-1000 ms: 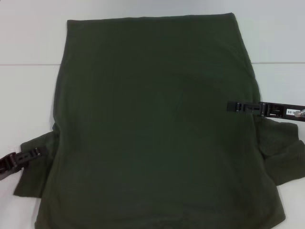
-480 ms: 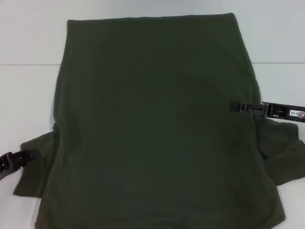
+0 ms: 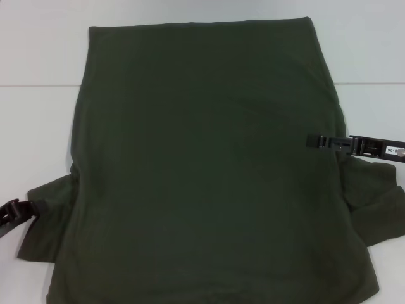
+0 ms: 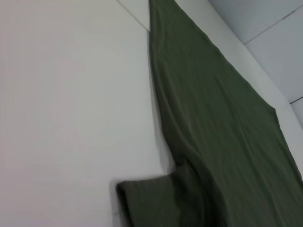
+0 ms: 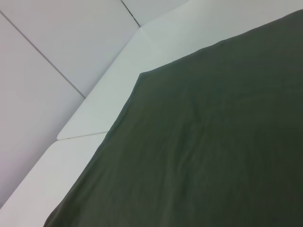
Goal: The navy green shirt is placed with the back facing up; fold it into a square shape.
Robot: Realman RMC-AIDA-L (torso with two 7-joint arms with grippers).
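The shirt (image 3: 209, 164) lies flat on the white table (image 3: 38, 50), plain back up, filling most of the head view, its hem at the far end and its shoulders toward the robot. It is spread wide so the sides can be turned inward, which I judge to be the step at hand: no fold has been made, and both short sleeves stick out past the body. The cloth is a soft, matte, dark olive cotton with faint ripples and no print showing; its far edge is straight and its side edges flare gently toward the sleeves. In the left wrist view the left sleeve (image 4: 156, 201) lies as a limp flap on the bare tabletop.

The right gripper (image 3: 326, 142) reaches in low over the shirt's right edge, just above the right sleeve (image 3: 373, 202), placed where a pinch would lift that side. I cannot tell whether its fingers are apart or together. The left gripper (image 3: 14, 215) sits at the outer edge of the left sleeve, at the rim of the head view; its fingers too are unclear.
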